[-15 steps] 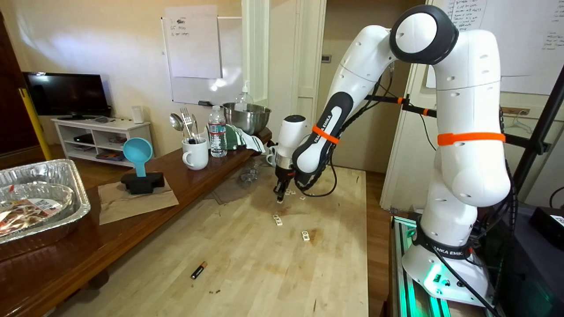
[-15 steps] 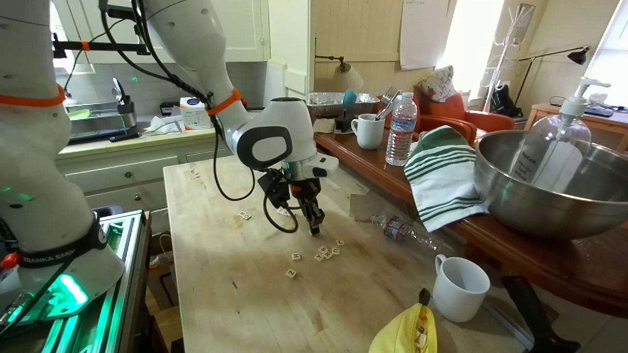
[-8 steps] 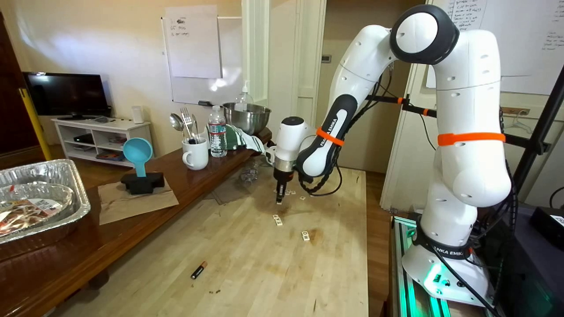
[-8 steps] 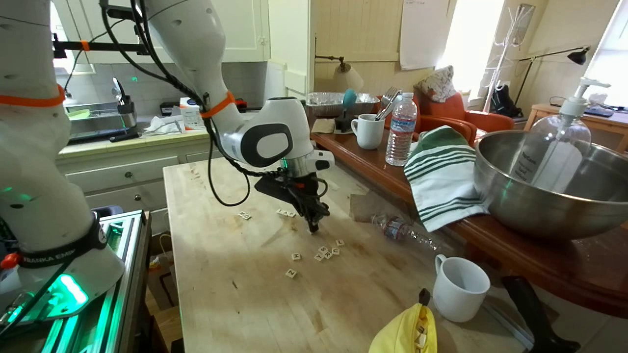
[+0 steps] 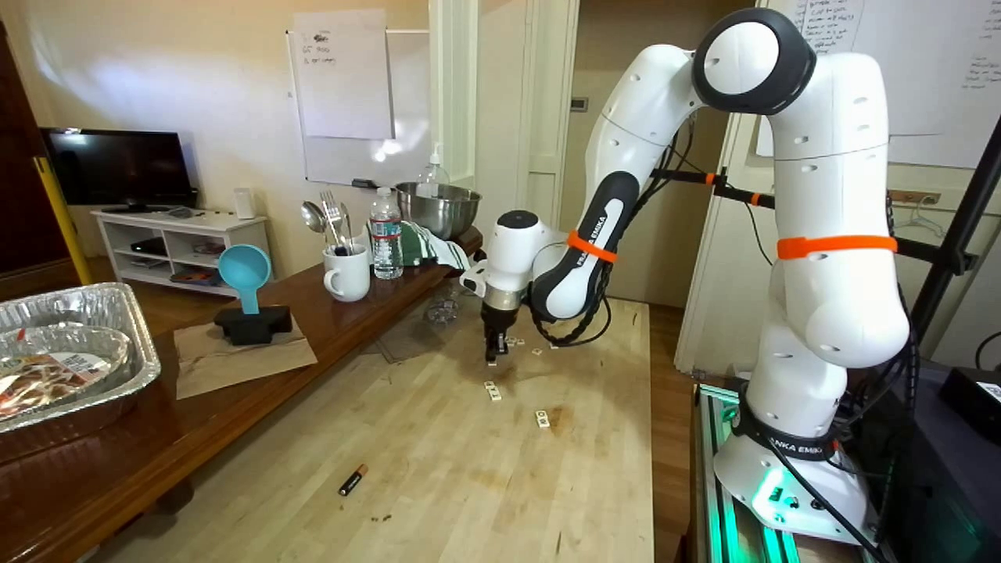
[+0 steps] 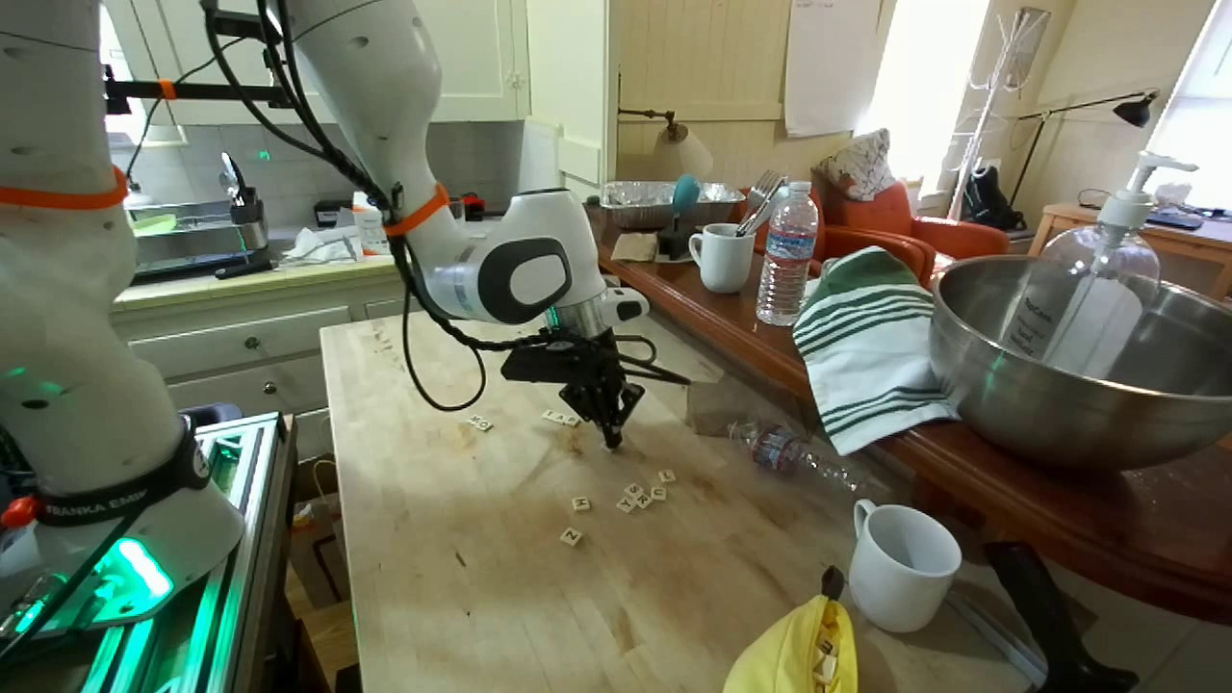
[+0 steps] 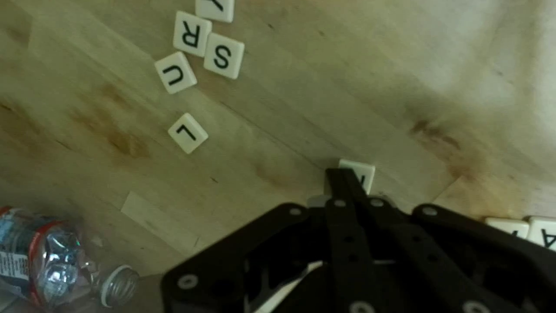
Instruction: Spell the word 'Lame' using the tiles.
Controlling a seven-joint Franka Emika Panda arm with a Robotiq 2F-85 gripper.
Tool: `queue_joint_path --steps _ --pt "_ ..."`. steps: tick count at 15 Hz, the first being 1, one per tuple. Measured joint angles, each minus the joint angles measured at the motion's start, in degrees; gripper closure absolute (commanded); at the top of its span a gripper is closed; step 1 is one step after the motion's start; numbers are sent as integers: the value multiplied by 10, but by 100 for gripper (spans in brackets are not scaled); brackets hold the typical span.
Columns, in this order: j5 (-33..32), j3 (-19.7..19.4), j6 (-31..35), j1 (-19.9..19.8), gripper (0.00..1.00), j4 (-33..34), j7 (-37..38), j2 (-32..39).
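Observation:
My gripper (image 7: 342,173) is shut, pointing down at the wooden table, its fingertips over a tile (image 7: 368,170). That tile is half hidden, with only a dark stroke of its letter showing; it lies under or against the tips, not between them. Further off in the wrist view lie an L tile (image 7: 188,133), a U tile (image 7: 175,72), an S tile (image 7: 224,55), an R tile (image 7: 192,34) and a cut-off Y tile (image 7: 216,8). An A tile (image 7: 541,230) sits at the right edge beside another tile (image 7: 506,225). In an exterior view, a short tile row (image 6: 561,418) and a tile pair (image 6: 480,423) show.
A plastic bottle (image 7: 61,274) lies on its side by the raised counter (image 5: 313,344). A white mug (image 6: 905,568) and a yellow pouch (image 6: 794,650) stand near the table's corner in an exterior view. A battery (image 5: 353,480) rests on the table (image 5: 469,485).
My gripper has turned about its upright axis and shifted slightly toward the short tile row, staying low. The tile at its tips seems to have slid along with it. The other tiles have not moved.

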Motion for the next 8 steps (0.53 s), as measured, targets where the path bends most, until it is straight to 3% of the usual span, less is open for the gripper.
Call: queue_joint_path --steps 8 --pt "-73 0 12 12 100 -2 -35 0"
